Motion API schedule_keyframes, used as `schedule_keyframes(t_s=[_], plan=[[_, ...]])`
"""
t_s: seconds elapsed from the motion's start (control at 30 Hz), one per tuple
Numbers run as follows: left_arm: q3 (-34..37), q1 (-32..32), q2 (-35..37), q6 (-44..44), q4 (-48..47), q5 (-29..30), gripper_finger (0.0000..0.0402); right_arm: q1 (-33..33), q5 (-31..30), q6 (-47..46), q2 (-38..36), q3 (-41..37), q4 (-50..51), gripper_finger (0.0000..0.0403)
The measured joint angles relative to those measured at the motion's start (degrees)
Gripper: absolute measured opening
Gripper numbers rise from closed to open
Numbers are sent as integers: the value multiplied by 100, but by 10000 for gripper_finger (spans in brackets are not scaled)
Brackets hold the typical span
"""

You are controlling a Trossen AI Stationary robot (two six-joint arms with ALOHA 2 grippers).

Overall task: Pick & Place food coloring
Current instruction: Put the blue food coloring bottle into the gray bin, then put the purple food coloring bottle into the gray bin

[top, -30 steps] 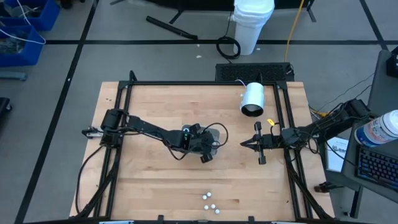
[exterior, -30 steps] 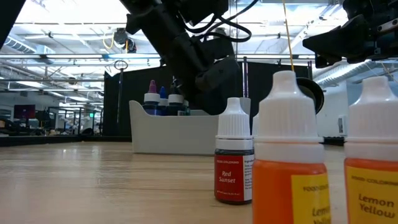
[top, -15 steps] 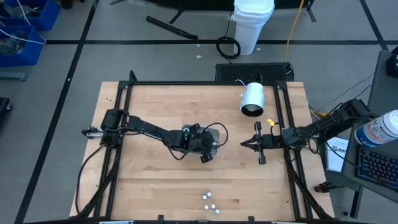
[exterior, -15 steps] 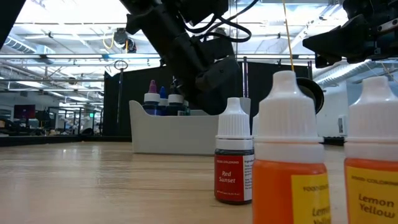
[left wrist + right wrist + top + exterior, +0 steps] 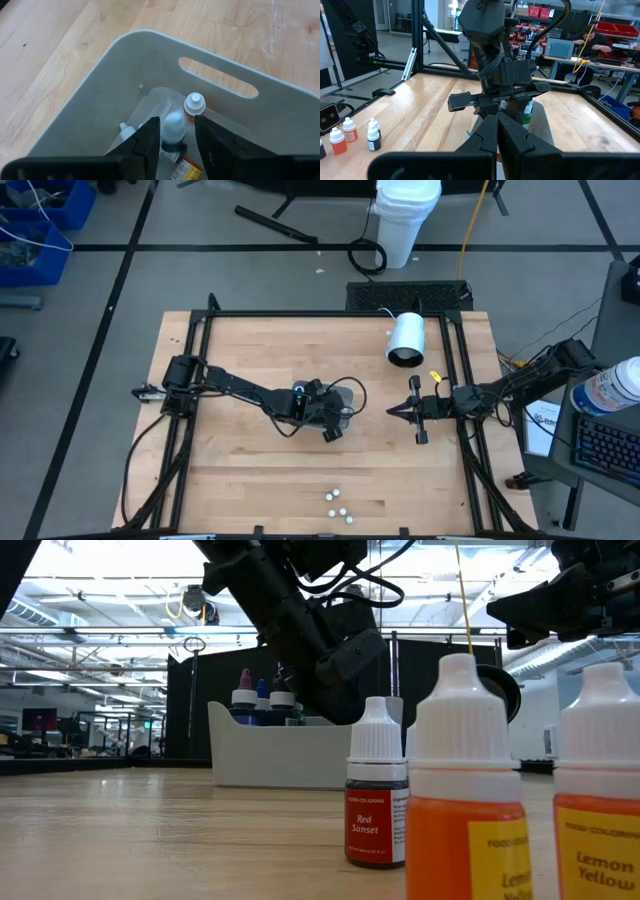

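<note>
Dark fingers of your left gripper [image 5: 177,123] stand narrowly apart with a pale-capped food coloring bottle [image 5: 172,128] between them. They are opening to release it, though the contact itself is hard to make out from the left wrist view. The gripper hangs over the inside of the grey tray [image 5: 150,60], and in the low view it sits just above the tray's rim, near the middle of the tabletop [image 5: 230,470]. Compared with the pictures from a second and half a second ago, almost nothing has changed. The arm sits in the same place in the high view, and the low view shows at most a very slight shift of the gripper. You can read that as a pause at the drop point: the carry looks finished and the release is under way. Below that bottle at least one white-capped bottle [image 5: 194,104] already lies in the tray, with another partly hidden beside it, so judge the opening so the new one drops clear of them. A cluster of small bottles [image 5: 338,505] waits at the near edge of the tabletop, well apart from the tray, which means several picks are probably left. Your right gripper [image 5: 497,131] has its fingers pressed together with nothing between them and is parked by the right side, pointing toward the tray.
</note>
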State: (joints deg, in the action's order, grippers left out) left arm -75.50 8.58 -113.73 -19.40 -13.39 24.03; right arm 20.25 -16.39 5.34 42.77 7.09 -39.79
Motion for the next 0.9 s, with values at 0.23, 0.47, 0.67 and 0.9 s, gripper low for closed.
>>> schedule_keyframes(t_s=[0.23, 0.47, 0.67, 0.9], plan=[[0, 1, 0, 77, 7, -2, 135, -1, -2, 0, 0, 0, 1, 0], [4, 264, 661, 621, 26, 0, 136, -1, 0, 4, 1, 0, 2, 0], [-9, 1241, 1843, 861, -388, -5, 136, 0, 0, 4, 1, -2, 23, 0], [115, 2988, 2084, 828, -1392, 1235, 74, 0, 0, 7, -1, -2, 17, 0]])
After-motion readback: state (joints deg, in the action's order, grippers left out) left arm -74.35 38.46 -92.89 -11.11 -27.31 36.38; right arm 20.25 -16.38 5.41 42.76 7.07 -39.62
